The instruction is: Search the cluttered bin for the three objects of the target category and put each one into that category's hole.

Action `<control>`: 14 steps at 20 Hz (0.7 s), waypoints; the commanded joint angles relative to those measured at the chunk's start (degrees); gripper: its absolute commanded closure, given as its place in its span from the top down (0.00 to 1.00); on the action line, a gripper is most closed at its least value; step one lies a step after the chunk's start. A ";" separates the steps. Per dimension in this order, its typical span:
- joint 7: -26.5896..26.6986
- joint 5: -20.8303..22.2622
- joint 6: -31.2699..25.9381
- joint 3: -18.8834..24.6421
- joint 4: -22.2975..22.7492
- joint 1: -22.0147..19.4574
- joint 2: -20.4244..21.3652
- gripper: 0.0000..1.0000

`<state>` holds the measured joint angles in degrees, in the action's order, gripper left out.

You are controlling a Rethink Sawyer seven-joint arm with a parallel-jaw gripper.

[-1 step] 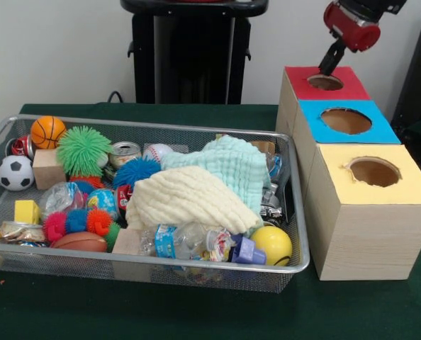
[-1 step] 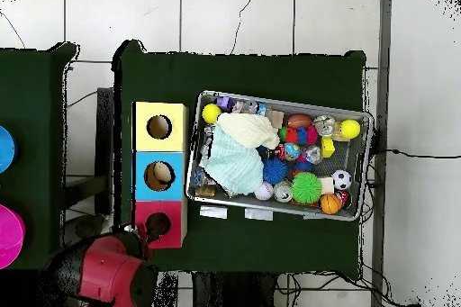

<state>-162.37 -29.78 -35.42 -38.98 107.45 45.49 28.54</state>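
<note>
front view: fingers [image 1: 330, 67] hang at red box's hole [image 1: 324, 82]; whether apart or together, cannot tell.

A dark green cloth covers the desk [image 1: 196, 319], which stands on a floor of pale tiles [image 2: 234, 15]. In the overhead view a second green-covered surface [image 2: 31, 123] sits just beside it, carrying two round discs at the picture's edge — one blue [image 2: 4, 148], one magenta [image 2: 9, 236]. Black cables [image 2: 405, 154] trail over the floor.
</note>
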 commanded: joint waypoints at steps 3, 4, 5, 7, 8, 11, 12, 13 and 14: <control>0.09 10.94 -16.93 -5.41 -11.32 -1.56 4.64 0.00; 1.16 12.68 -14.48 -6.52 -12.34 -1.58 4.21 0.00; 1.49 13.93 -12.23 -6.77 -12.67 -1.79 4.12 0.00; 2.20 16.05 -4.83 -6.06 -12.26 -2.74 4.16 0.00; 2.58 16.59 0.31 -4.38 -11.07 -3.84 4.66 0.00; 3.54 19.18 7.62 -1.59 -10.46 -6.25 5.47 0.00; 4.03 19.93 9.93 -0.46 -10.36 -7.39 5.84 0.00; 4.49 20.24 10.10 0.31 -10.60 -8.32 6.49 0.00; 5.96 20.51 10.95 2.31 -10.42 -10.12 7.50 0.00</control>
<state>-162.37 -13.52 -30.15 -44.32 99.90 40.68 34.50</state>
